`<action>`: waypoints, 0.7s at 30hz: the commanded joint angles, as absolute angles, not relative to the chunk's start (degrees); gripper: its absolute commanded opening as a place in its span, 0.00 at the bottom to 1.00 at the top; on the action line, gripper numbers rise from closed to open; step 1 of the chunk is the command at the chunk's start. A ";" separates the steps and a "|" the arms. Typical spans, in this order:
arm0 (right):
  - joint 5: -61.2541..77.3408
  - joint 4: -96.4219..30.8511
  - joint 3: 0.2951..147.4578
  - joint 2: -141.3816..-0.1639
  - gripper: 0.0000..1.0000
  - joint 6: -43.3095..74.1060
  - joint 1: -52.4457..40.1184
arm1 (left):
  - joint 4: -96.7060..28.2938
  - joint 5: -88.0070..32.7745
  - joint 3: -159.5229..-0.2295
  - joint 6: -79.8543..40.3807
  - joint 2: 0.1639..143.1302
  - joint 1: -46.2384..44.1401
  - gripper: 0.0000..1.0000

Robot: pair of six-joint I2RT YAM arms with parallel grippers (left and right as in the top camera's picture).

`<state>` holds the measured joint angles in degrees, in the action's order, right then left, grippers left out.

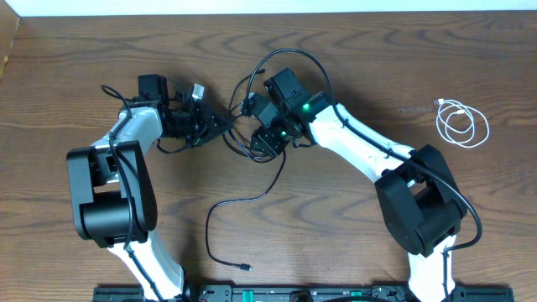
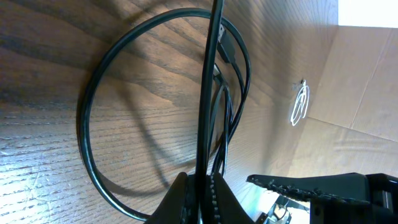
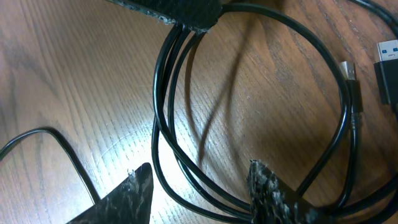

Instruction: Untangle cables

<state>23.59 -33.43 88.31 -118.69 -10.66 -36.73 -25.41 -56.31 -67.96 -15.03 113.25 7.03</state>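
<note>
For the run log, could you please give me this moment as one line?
left gripper: shut on black cables | right gripper: open over them | white cable: coiled apart

I've got a brown table with dark, wavy wood grain all over. At far right of the overhead frame, the coiled cable is white. The left arm and right arm are white with black joints, and a green light glows at centre. In the right wrist view, the cables are glossy black, the right gripper has fingers in black flecked with grey, and the plug at upper right has a silver metal end.
</note>
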 commanded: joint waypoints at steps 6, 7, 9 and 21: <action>23.88 -32.95 87.83 -119.98 0.47 -11.42 -37.45 | -25.32 -57.39 -67.75 -14.92 113.32 7.22 0.08; 23.88 -32.84 87.83 -120.16 0.47 -11.44 -37.50 | -25.32 -57.39 -67.75 -14.92 113.32 7.22 0.08; 23.88 -32.58 87.81 -120.90 0.49 -11.42 -37.58 | -25.32 -57.39 -67.75 -14.92 113.32 7.22 0.08; 23.90 -31.05 87.81 -122.08 0.49 -11.42 -37.63 | -25.32 -57.39 -67.75 -14.92 113.32 7.22 0.08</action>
